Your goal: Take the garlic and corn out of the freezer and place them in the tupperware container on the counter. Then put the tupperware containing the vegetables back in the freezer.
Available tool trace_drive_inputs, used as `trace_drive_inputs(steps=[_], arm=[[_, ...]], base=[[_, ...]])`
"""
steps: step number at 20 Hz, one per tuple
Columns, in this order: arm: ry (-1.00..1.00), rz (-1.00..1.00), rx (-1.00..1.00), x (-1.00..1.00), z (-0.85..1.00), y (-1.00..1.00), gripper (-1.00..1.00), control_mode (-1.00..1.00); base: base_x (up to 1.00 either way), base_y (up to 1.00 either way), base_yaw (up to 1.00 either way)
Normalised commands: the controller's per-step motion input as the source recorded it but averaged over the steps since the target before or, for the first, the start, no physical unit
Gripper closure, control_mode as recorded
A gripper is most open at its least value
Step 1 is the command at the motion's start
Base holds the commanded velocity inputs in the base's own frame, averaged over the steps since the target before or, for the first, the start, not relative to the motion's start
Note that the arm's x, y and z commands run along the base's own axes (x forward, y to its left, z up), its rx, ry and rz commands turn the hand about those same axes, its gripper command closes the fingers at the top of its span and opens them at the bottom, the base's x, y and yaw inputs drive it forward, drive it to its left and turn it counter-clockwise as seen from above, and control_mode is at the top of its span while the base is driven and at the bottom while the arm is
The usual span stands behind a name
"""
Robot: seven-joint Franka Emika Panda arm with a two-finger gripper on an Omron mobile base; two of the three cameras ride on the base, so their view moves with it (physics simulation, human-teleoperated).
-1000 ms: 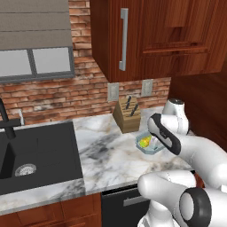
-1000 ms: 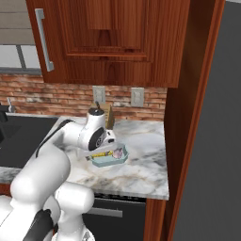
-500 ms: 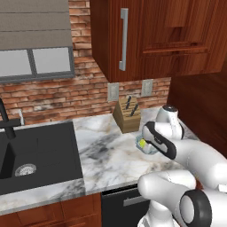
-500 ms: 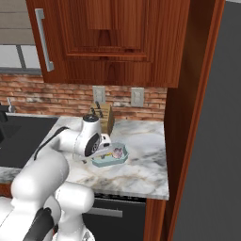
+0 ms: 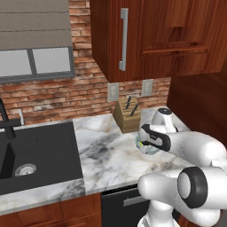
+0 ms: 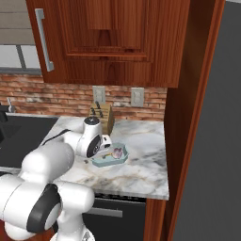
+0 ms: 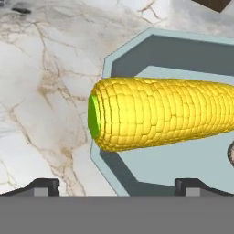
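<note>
A home kitchen is shown. A red brick backsplash is seen behind a white and grey veined marble worktop, into which a black sink basin with a dark tap is set. Dark reddish wood wall cabinets with a long steel handle are hung above. A wooden knife block is stood against the wall below two pale wall sockets. A black dishwasher front is fitted under the worktop, and a window with a grey blind is seen over the sink.
</note>
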Motion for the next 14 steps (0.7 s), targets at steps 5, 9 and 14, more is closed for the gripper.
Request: trace_drive_inputs(steps=[5, 9, 14], arm=[[0.01, 0.0, 0.0, 0.28, -0.17, 0.0, -1.0, -1.0], [0.02, 0.0, 0.0, 0.24, -0.22, 0.0, -1.0, -1.0], [0.01, 0.0, 0.0, 0.0, -0.38, 0.0, -1.0, -1.0]], base=[[0.0, 0.0, 0.0], [0.0, 0.0, 0.0], [0.0, 0.0, 0.0]])
